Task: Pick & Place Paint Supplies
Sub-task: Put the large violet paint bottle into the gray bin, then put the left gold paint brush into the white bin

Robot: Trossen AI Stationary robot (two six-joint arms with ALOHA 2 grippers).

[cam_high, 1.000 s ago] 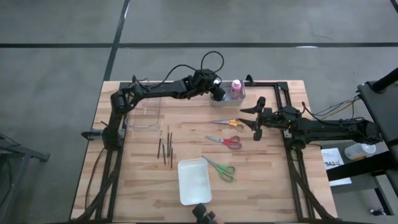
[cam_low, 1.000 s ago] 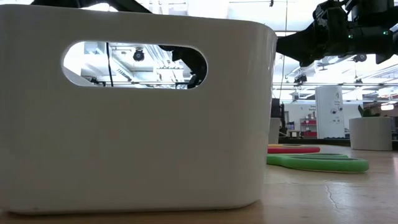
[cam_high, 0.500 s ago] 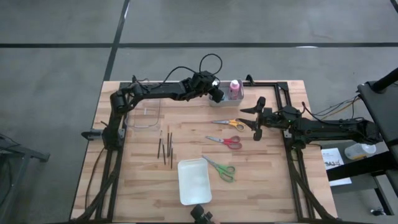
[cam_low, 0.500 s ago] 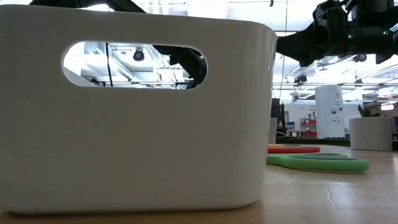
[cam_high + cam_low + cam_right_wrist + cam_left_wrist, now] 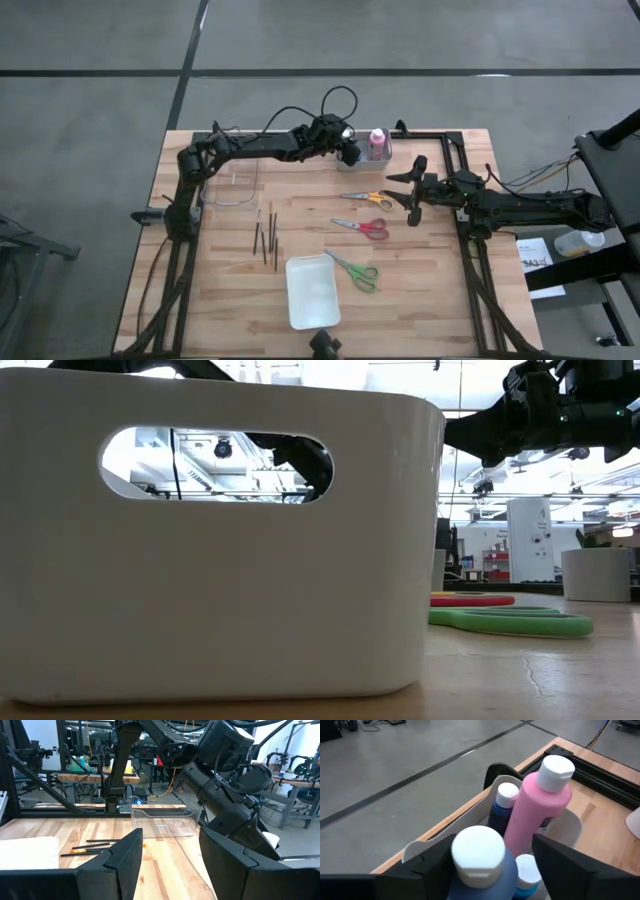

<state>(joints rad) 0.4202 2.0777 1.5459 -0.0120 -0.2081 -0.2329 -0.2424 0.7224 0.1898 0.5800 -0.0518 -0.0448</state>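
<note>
A small white holder (image 5: 570, 822) at the table's far edge holds a tall pink bottle (image 5: 540, 805), a short dark bottle (image 5: 501, 810) and a short teal bottle (image 5: 526, 870). My left gripper (image 5: 349, 151) is at this holder, open around a blue bottle with a white cap (image 5: 477, 852). My right gripper (image 5: 412, 190) hovers open and empty to the right of the orange-handled scissors (image 5: 368, 199). The red-handled scissors (image 5: 362, 227), the green-handled scissors (image 5: 355, 271) and several thin dark brushes (image 5: 266, 237) lie flat on the table. My left gripper has the blue bottle between its two fingers, one on each side of the body (image 5: 454, 875) below the cap. The fingers come slanting down from the table's left side. The bottle stands upright; its lower part and base are hidden below the picture's edge.
A white bin (image 5: 312, 291) stands near the table's front edge and fills the low view (image 5: 220, 540). A clear box (image 5: 232, 180) sits at the far left. A black frame (image 5: 455, 150) runs along the table's far and right edges.
My left gripper has gone a little down and toward the table's left at the holder, now open around the blue bottle.
</note>
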